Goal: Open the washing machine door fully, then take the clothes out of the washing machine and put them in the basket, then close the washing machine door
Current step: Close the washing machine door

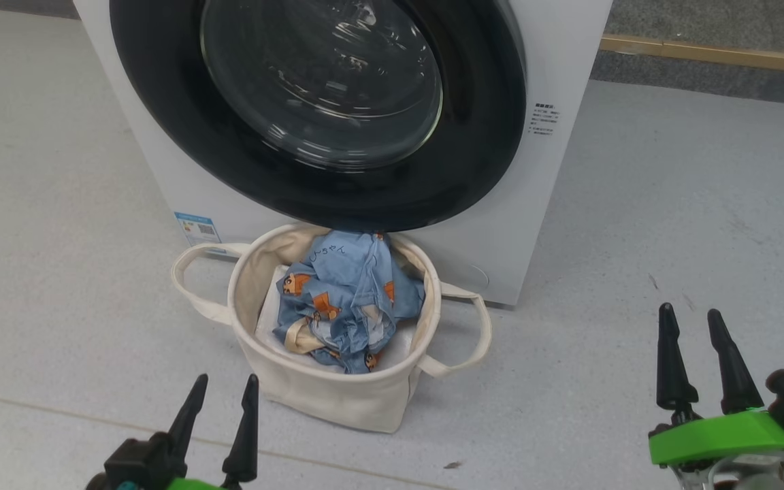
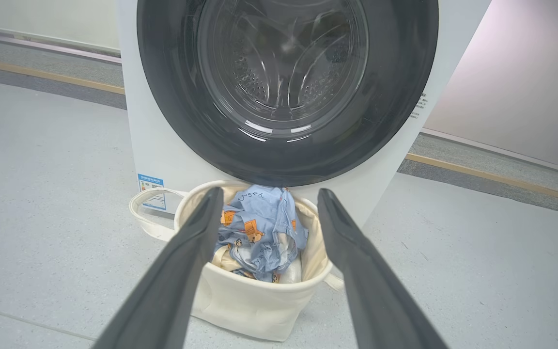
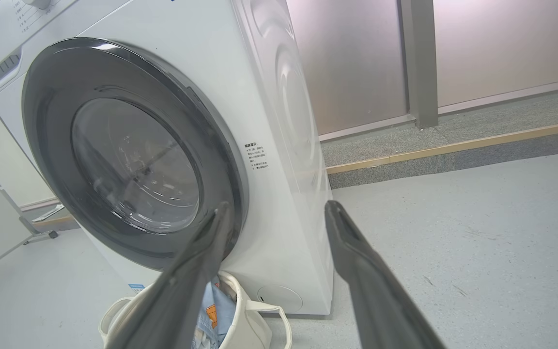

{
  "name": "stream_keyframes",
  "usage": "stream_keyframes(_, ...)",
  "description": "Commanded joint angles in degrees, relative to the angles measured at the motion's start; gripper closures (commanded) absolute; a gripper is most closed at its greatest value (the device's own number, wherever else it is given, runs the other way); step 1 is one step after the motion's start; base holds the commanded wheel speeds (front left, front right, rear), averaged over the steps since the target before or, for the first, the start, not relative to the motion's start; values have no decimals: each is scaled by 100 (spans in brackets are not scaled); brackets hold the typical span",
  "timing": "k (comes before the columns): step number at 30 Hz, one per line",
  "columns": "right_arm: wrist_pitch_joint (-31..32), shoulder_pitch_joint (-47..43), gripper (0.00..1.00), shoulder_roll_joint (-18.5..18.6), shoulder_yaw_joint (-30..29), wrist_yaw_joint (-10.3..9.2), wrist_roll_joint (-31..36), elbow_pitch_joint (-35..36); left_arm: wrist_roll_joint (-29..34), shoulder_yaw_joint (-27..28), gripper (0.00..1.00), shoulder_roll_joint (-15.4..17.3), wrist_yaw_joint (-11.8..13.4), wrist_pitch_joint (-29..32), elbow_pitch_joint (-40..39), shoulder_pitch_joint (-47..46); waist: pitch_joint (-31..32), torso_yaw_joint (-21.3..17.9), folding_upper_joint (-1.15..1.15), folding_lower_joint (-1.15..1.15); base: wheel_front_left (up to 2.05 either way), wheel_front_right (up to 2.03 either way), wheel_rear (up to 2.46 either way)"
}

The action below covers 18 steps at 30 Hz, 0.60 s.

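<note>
Washing machine door [image 1: 154, 102]: round, glossy black rim, bulging clear glass; judged shut against the white washing machine [image 1: 569, 54]. It lies ahead and above: left tool [image 1: 226, 381] under its lower rim, right tool [image 1: 690, 312] off to its right. Both tools are spread wide and empty. Clothes [image 1: 348, 299]: soft blue printed fabric, heaped in the cream canvas basket [image 1: 337, 401] on the floor [image 1: 637, 238].

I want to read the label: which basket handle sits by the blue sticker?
The left handle of the basket, looping just below the blue sticker on the washing machine; the right handle sticks out on the opposite side, away from it.
</note>
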<state>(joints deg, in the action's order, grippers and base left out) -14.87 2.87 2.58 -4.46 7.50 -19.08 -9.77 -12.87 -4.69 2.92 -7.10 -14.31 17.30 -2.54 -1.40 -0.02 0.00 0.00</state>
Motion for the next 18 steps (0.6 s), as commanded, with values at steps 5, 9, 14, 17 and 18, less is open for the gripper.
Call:
stream_keyframes(5,-13,65,0,30,135,-1,153,176,125,178,0,132,-35,-69,-139,-128,20,-20,0,0,0,0,0)
stream_keyframes(9,-13,67,0,30,150,-1,249,255,286,160,0,161,-15,-69,-107,-110,38,-58,0,0,0,0,0)
stream_keyframes(14,-13,38,0,30,184,-1,326,257,339,189,0,150,-17,-69,-116,-119,45,-84,0,0,0,0,0)
stream_keyframes(17,-13,47,0,30,198,-1,350,263,371,224,0,150,-17,-69,-139,-122,33,-100,0,0,0,0,0)
stream_keyframes(18,-13,54,0,30,204,-1,402,271,381,236,0,151,-17,-69,-146,-122,28,-105,0,0,0,0,0)
